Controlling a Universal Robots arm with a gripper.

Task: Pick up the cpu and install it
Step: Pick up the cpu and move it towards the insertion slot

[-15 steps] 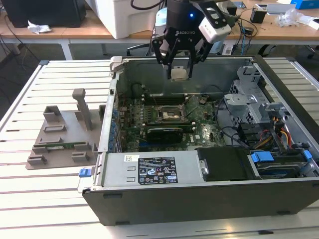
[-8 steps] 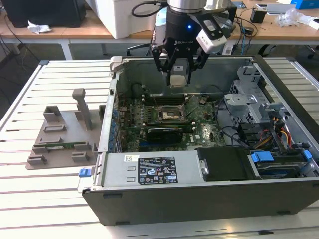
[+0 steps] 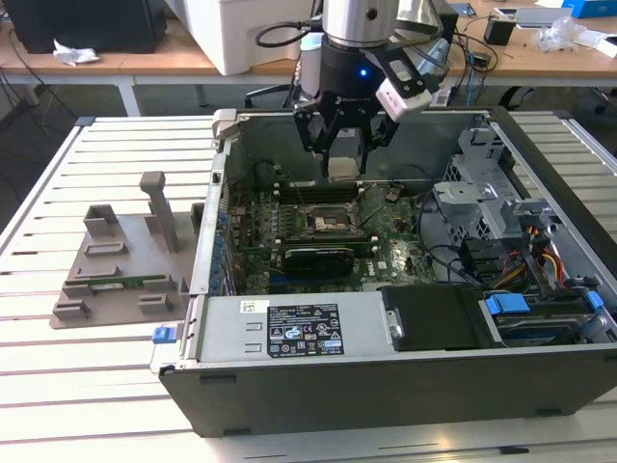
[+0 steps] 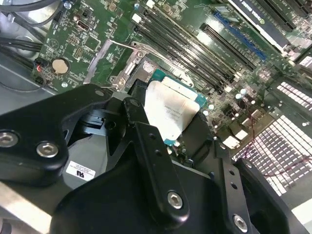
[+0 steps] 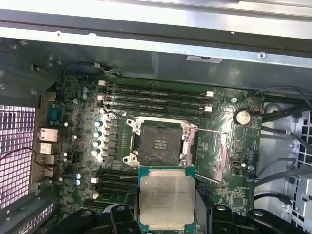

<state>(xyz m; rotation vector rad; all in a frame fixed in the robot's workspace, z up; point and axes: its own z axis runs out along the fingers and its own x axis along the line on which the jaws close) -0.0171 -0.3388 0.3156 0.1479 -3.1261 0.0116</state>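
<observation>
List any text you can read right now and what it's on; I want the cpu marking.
No text can be quoted; every print is too small to read.
cpu, gripped in the pincer: faint engraved lines, not legible.
white sticker on the pincer's body: not legible.
power supply labels: too small.
case wall label: not legible.

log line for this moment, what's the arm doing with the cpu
gripper: shut on cpu | cpu: held above motherboard inside open case, not seated | socket: open, empty
</observation>
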